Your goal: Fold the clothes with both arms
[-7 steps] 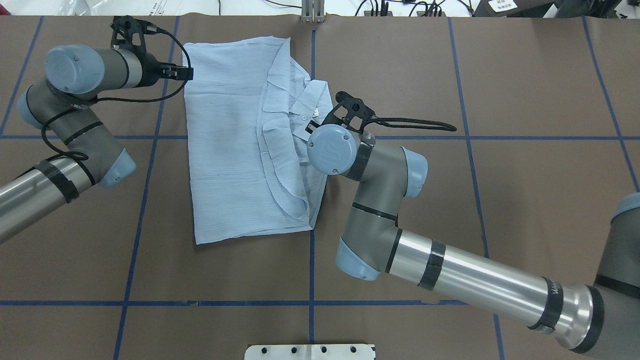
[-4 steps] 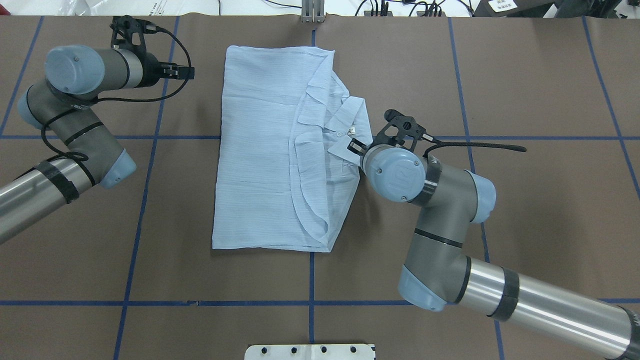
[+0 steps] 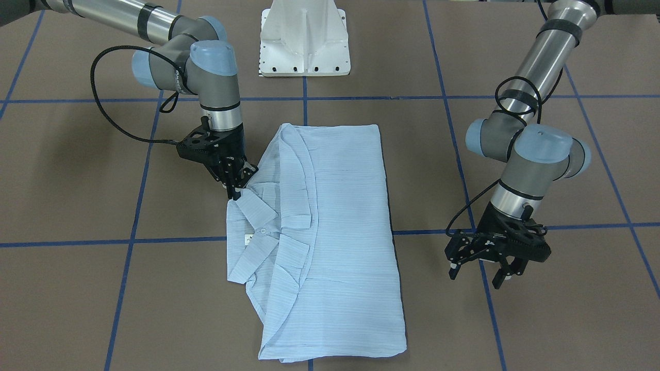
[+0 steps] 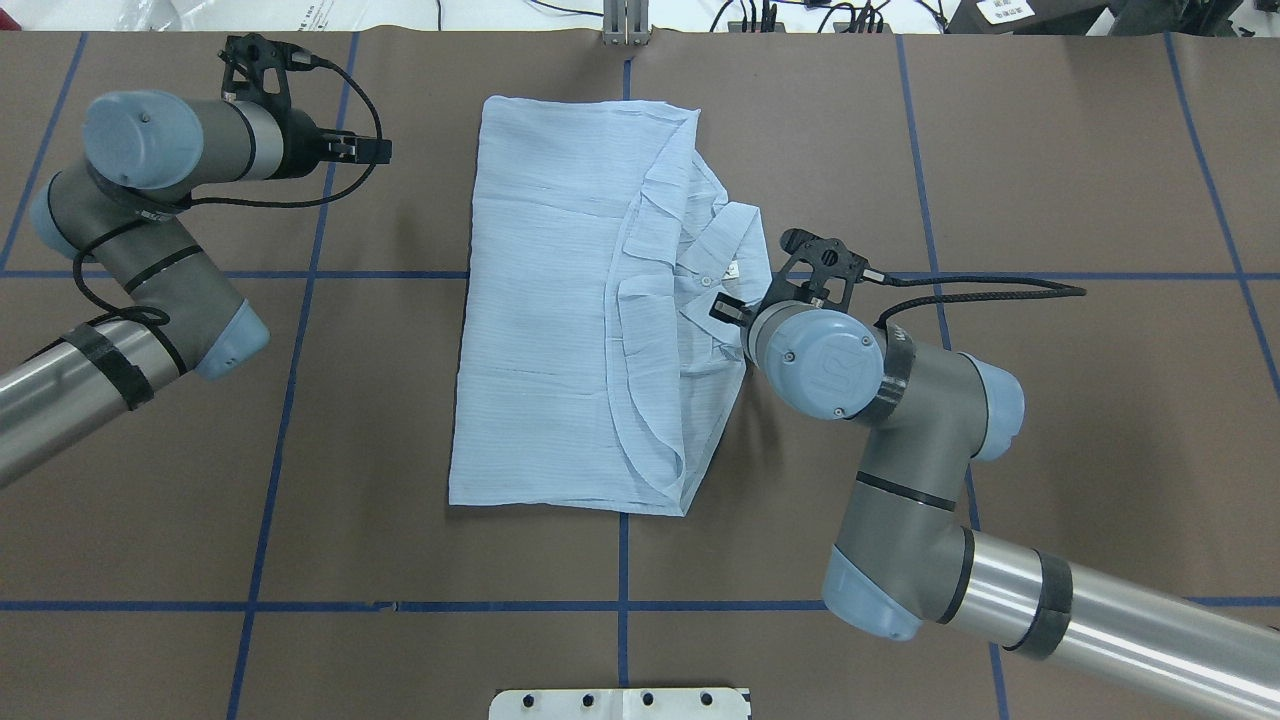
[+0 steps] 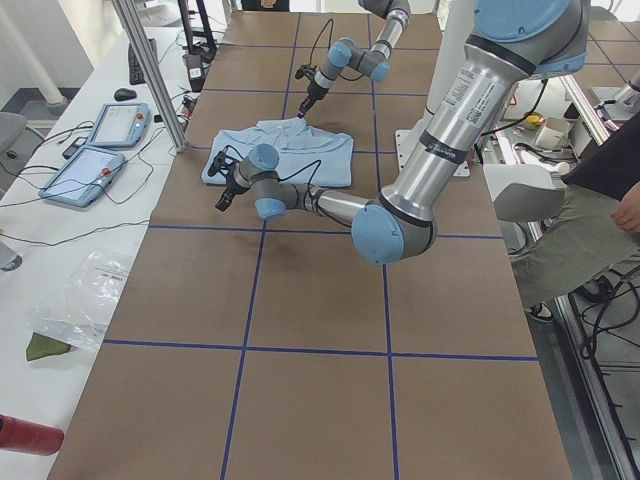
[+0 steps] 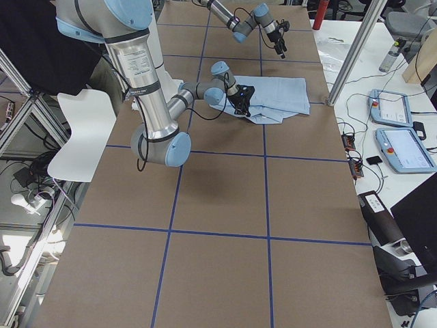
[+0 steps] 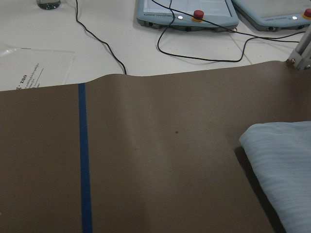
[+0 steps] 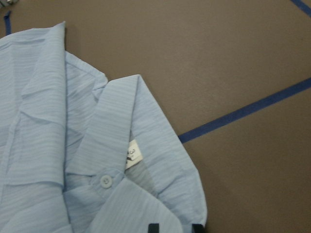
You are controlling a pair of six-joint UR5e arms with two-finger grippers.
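I'm finding most of the counter (image 4: 1050, 450) lying bare: the near strip between the shirt (image 4: 560, 330) and the white base (image 3: 305, 38) is sitting open, and so are the outer squares on both sides. The right arm (image 4: 900, 440) is hanging over the collar side, its gripper (image 3: 237, 186) pinched on the collar edge, so that flank is being blocked from above (its black cable (image 4: 980, 292) is also trailing out sideways over the counter). On the other flank the left gripper (image 3: 477, 275) is hovering with fingers spread, apart from the shirt, a brown strip lying free between them. A metal post (image 4: 625, 22) is standing at the far edge, just beyond the shirt.
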